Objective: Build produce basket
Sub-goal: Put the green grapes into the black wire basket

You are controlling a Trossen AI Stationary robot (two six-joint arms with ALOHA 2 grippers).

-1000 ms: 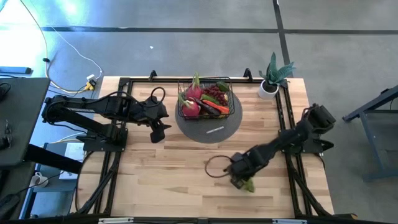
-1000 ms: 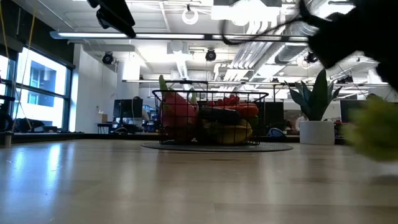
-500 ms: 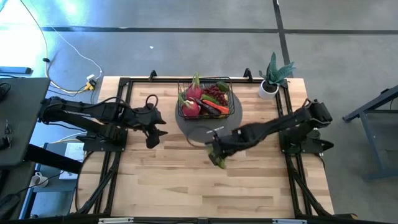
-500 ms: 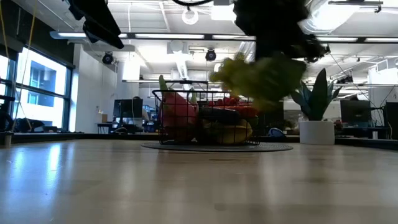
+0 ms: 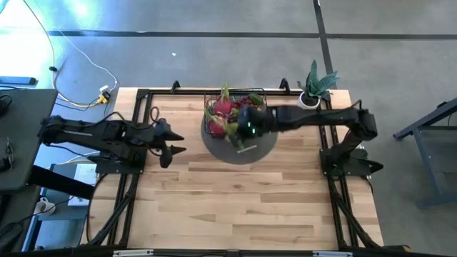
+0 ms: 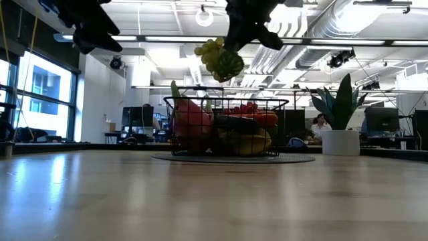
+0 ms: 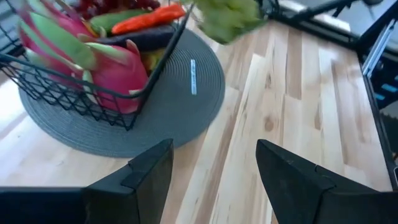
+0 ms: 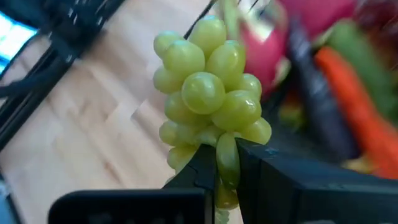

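Up close, we see the right gripper (image 8: 227, 163) pinched shut on the stem of a bunch of green grapes (image 8: 208, 99), which hangs in the air. From above, we find that gripper (image 5: 245, 130) over the near side of the black wire basket (image 5: 264, 91), and the level view shows the grapes (image 6: 219, 59) raised above the basket's (image 6: 284, 127) rim. Inside the basket we make out pink dragon fruits (image 7: 118, 70), a carrot (image 7: 148, 18) and other produce. It sits on a round grey mat (image 7: 186, 93) on the wooden table (image 5: 235, 200). Our left gripper (image 5: 168, 150), fingers apart and empty, waits off to the left of the mat
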